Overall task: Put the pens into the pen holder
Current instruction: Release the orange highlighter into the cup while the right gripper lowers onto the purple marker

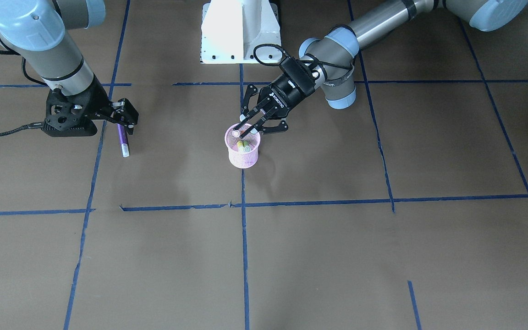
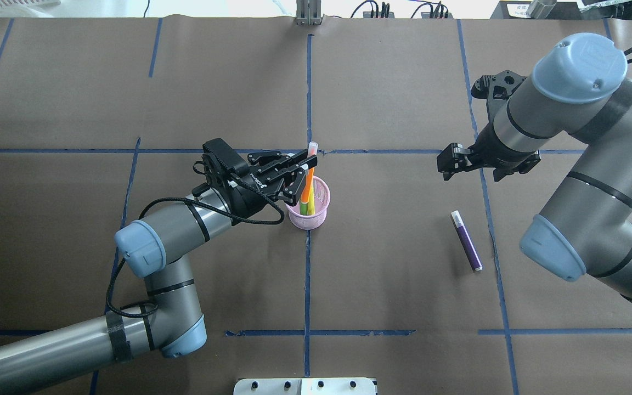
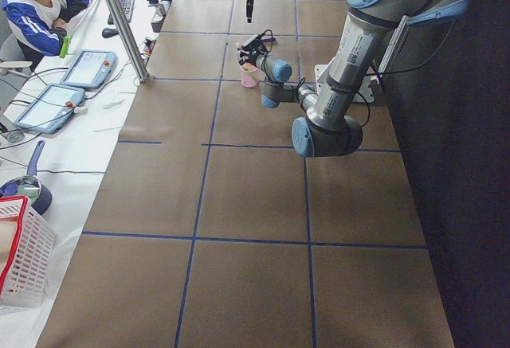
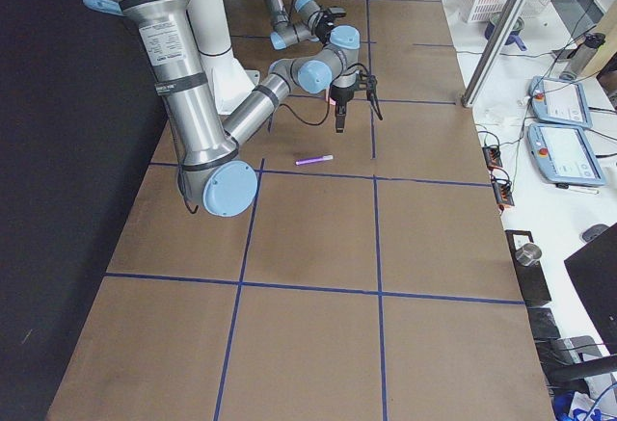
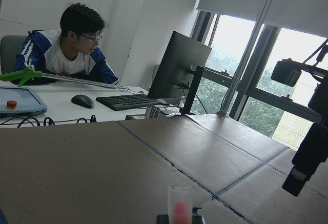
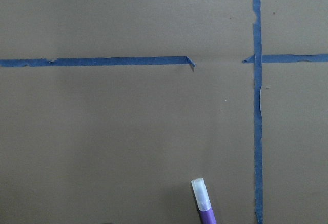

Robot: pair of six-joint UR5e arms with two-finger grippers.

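You'll find a green pen (image 1: 244,146) in the pink cup (image 2: 316,216), plus the lower end of an orange pen (image 2: 309,184) that the left gripper (image 2: 300,173) clamps. The right gripper (image 2: 452,162) hangs spread and empty near the purple pen (image 2: 467,248), which lies on the table at the cup's 3 o'clock in the overhead view.

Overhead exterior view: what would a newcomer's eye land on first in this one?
The pink pen holder near the middle of the table, where the left gripper has an orange pen standing tilted between its fingers, lower end inside the cup. Next, the purple pen lying flat on the robot's right, with the right gripper hanging open close by, not touching it.
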